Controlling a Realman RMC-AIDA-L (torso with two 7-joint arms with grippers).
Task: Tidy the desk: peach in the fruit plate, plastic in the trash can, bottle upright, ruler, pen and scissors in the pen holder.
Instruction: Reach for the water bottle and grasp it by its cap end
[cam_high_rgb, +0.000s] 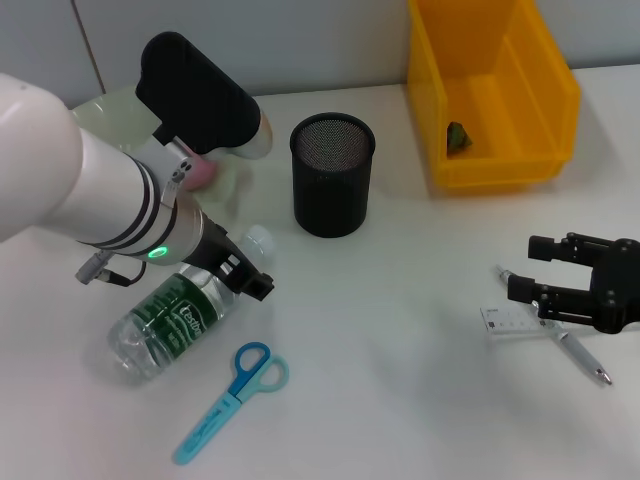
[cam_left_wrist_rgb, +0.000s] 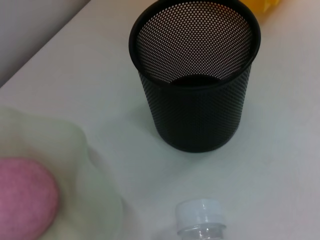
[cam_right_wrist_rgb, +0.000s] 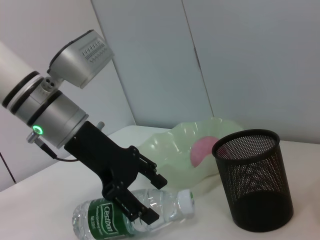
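The clear bottle (cam_high_rgb: 165, 328) with a green label lies on its side at the front left, its white cap (cam_left_wrist_rgb: 200, 212) pointing toward the black mesh pen holder (cam_high_rgb: 332, 175). My left gripper (cam_high_rgb: 243, 272) is open and straddles the bottle near its shoulder, as the right wrist view shows (cam_right_wrist_rgb: 152, 199). The pink peach (cam_high_rgb: 200, 172) rests in the pale green fruit plate (cam_right_wrist_rgb: 175, 142). Blue scissors (cam_high_rgb: 235, 395) lie in front of the bottle. My right gripper (cam_high_rgb: 532, 268) is open well above the clear ruler (cam_high_rgb: 508, 321) and the pen (cam_high_rgb: 578, 352). A green plastic scrap (cam_high_rgb: 458, 137) sits in the yellow trash can (cam_high_rgb: 555, 95).
The yellow trash can stands at the back right, the pen holder mid-table and the plate at the back left. Bare white tabletop lies between the scissors and the ruler.
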